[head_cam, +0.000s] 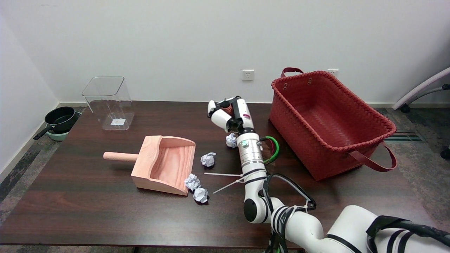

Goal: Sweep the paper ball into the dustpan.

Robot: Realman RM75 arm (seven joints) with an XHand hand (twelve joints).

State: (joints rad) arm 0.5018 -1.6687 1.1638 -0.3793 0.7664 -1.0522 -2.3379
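**Right hand beyond the paper balls, sweep not yet made**

Dark wood table against a white wall; carpeted floor around it; the surface carries the task's things and some unrelated containers.

The wooden dustpan lies left of centre, handle pointing left and open mouth facing right and toward the near edge; that orientation suits a push coming from the right. Four paper balls are visible; two lie close together at the dustpan's near right corner, the first apparently touching its lip; a third paper ball sits just off the mouth, apart from it; a fourth lies farther right, just beside the robot's wrist. None is inside the dustpan.

The right hand reaches in from the lower right and is positioned past the fourth ball, toward the far side of the table; its fingers appear curled inward around something dark and reddish, but whether this is a held tool or part of the hand cannot be told. Judgement: the hand is placed behind the balls so that a leftward draw would carry them to the mouth.

A red woven basket stands to the right; a clear plastic bin at the far left; a black pan sits on the floor; none bears on the sweep.
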